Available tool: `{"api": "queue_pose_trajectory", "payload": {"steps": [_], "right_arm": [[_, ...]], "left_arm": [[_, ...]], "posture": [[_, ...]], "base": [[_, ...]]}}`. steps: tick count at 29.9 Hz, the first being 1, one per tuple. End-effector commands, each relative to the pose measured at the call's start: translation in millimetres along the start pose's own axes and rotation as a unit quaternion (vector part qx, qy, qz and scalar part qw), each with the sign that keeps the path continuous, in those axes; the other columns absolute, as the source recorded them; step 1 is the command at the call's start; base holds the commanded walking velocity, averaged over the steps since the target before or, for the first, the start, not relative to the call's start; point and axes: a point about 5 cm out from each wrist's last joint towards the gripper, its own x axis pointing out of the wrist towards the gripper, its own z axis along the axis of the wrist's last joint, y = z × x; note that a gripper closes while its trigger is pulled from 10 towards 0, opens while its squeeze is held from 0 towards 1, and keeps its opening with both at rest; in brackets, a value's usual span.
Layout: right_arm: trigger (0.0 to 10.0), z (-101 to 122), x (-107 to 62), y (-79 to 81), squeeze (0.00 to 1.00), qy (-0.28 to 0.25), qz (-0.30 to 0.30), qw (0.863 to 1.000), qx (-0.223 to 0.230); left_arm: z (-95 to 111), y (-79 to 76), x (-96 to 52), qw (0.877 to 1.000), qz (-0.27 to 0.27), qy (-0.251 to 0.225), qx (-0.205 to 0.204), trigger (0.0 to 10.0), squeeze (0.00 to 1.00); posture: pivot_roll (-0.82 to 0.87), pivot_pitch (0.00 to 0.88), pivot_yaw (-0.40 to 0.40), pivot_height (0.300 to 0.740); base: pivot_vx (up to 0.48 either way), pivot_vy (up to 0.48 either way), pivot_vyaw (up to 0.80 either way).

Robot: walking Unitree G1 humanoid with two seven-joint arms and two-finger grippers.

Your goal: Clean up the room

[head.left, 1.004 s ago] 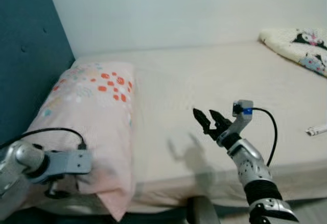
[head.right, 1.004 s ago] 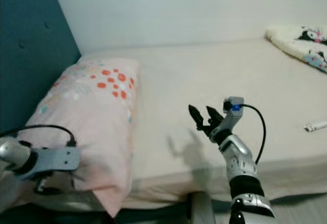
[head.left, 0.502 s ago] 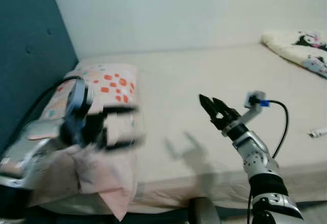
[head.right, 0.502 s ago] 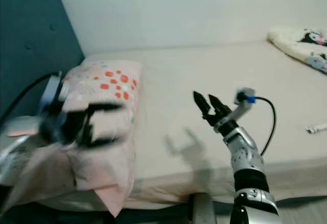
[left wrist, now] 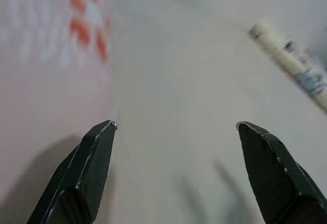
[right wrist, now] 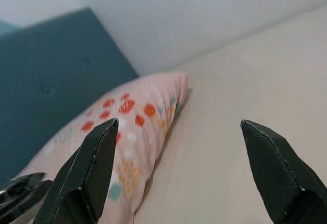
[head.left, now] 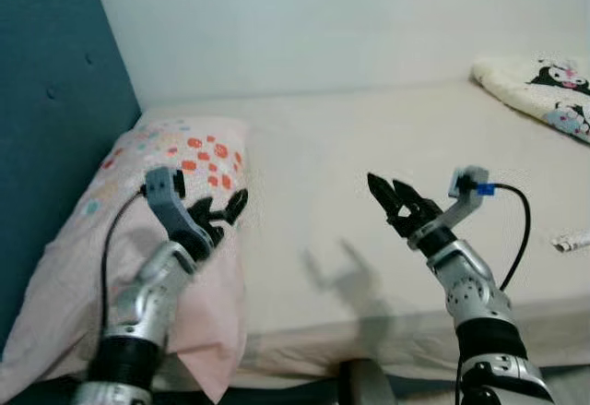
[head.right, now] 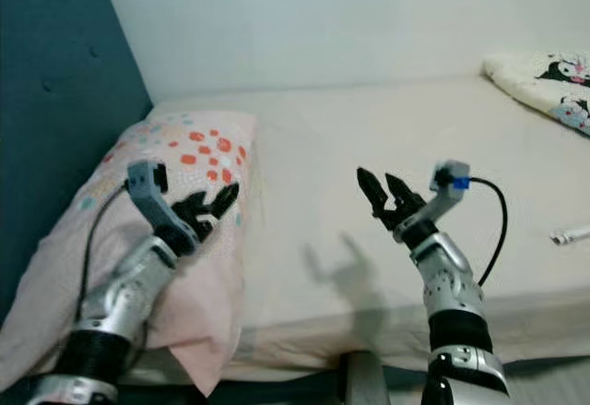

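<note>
My left gripper (head.left: 224,209) hangs spread wide and empty over the right edge of the pink pillow (head.left: 138,230). My right gripper (head.left: 391,197), also parted and empty, hovers beside the pillow over the bed (head.left: 323,165). I judge I'm drawing back: next I should keep both open and leave the pillow where it lies.

A plain white wall (head.left: 350,17) stands behind a bed (head.left: 369,137) covered in a cream sheet. A teal padded headboard (head.left: 46,110) rises at the robot's left. Light is soft and even.
</note>
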Motion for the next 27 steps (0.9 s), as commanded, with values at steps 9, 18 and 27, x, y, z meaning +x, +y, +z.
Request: {"api": "queue_pose_trajectory", "payload": {"steps": [9,18,27], "right_arm": [[10.0,-15.3,-2.8,1.6,0.00,0.022,-0.008,1.000,0.000],[10.0,-28.4,-4.8,2.9,0.00,0.046,-0.007,0.999,-0.001],[10.0,-42.3,-13.6,-6.3,0.00,0.073,-0.035,0.997,0.003]], "left_arm": [[6.1,-9.8,11.0,0.999,0.025,-0.016,0.015,10.0,0.00],[5.1,-12.6,9.7,0.999,0.023,-0.031,0.021,10.0,0.00],[-5.5,-4.2,6.8,0.998,0.046,-0.012,0.038,10.0,0.00]], "posture": [[-0.04,0.000,-0.003,0.612],[-0.04,0.000,-0.015,0.652],[-0.03,0.000,-0.023,0.687]], "base": [[-0.146,0.000,0.00],[-0.318,0.000,0.00],[-0.160,0.000,0.00]]}}
